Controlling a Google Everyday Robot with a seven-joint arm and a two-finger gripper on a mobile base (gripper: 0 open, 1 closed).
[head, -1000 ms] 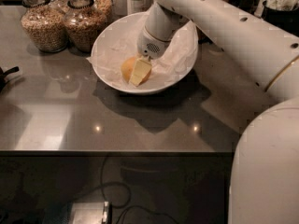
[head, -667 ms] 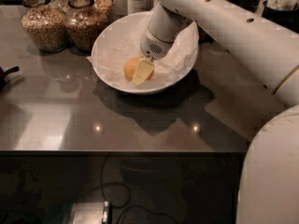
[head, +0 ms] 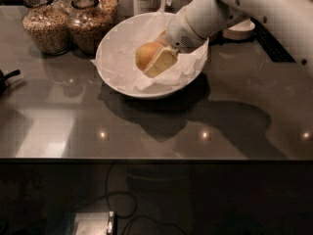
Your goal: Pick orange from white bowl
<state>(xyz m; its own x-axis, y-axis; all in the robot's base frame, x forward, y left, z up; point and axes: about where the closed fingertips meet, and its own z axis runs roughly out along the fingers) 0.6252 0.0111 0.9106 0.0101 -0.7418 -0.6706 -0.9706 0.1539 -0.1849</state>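
Inside the white bowl (head: pixel 113 77), near its middle and over the crinkled paper (head: pixel 121 50) lining it, the claw (head: pixel 154 60) is closed on the orange (head: pixel 145 54), one pale finger (head: pixel 162 62) flat against the fruit's near side, the other hidden behind it, the bowl resting on the dark bench (head: pixel 146 136).

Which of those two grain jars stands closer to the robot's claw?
The right-hand jar, beside the white bowl; the claw grips the orange in that bowl. The other jar sits farther left.
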